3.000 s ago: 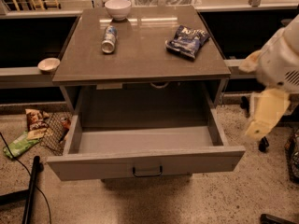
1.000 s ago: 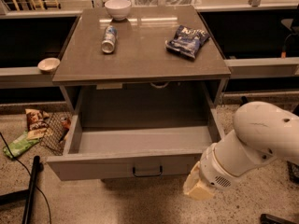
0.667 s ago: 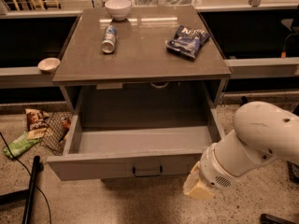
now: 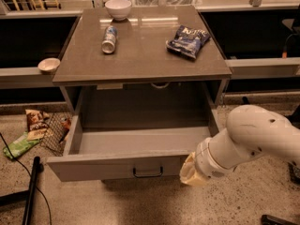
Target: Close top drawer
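Observation:
The top drawer is pulled far out of the grey cabinet, and its deep grey box is empty. Its flat front faces me with a small dark bar handle at the middle. My gripper, a cream-coloured end on a thick white arm, is low at the right end of the drawer front, just right of the handle. It is right against or very near the front panel; I cannot tell if it touches. The lower drawers are hidden behind the open one.
The cabinet top carries a white bowl, a can lying on its side and a blue snack bag. A small dish sits on the left ledge. A wire basket, wrappers and a black pole are on the floor at the left.
My arm has swung from beside the cabinet's right side down to the right end of the drawer front. Over the last second it has moved a little to the left. The drawer stays open.

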Available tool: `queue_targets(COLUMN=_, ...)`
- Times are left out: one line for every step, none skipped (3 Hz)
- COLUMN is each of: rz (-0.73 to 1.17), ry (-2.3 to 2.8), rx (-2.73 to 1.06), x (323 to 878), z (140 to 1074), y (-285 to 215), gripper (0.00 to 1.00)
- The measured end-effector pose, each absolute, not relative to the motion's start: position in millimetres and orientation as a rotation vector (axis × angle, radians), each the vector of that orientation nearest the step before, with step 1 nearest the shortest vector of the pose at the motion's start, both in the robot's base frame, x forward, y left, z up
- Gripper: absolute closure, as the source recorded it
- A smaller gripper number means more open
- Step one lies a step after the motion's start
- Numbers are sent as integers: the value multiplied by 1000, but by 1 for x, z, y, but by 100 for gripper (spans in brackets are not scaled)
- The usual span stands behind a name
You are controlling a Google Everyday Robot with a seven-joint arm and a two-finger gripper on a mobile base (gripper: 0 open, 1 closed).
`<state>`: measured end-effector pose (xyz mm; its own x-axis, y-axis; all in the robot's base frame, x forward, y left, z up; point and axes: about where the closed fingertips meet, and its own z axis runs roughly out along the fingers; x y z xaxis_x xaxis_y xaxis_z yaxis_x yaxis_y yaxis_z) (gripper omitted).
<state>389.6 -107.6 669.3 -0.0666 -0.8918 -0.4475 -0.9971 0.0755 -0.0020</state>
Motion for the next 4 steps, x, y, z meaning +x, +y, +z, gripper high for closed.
queue_targets(rz=404, ry=1926, rx=-1936, x=412, z=654, y=-107, gripper=100)
queue_targets(rz=433, ry=1897, rx=-1924, x=426, z=647, y=-109, gripper=100)
queue_targets(rz=433, ry=1897, rx=-1924, x=426, z=647, y=-109, gripper=81)
queue_targets(rz=433, ry=1897, rx=-1924, x=426, z=647, y=-109, gripper=58)
